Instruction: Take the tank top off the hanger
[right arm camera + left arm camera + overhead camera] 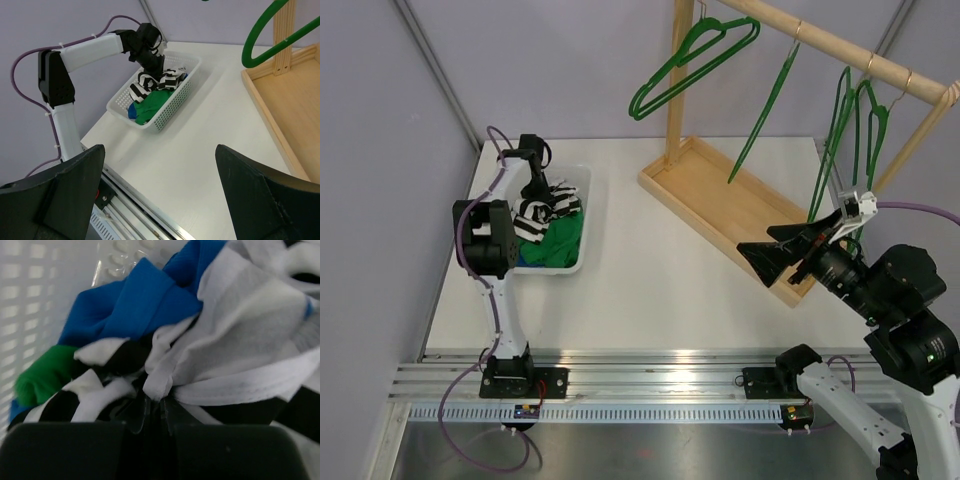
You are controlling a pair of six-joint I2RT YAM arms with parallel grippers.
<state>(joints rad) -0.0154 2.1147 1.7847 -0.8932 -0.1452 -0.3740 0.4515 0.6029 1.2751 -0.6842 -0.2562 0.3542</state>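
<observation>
The crumpled black-and-white striped tank top (545,212) is lying in a white plastic basket (572,169), well apart from the green plastic hangers (245,52) hanging on a wooden rail (840,49).

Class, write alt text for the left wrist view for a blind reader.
The left gripper is shut on a black-and-white striped garment. A blue cloth and a green cloth lie beside it in a white basket.

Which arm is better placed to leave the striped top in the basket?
Left: the left gripper is shut on the striped top inside the basket; the right gripper is open, by the rack.
</observation>
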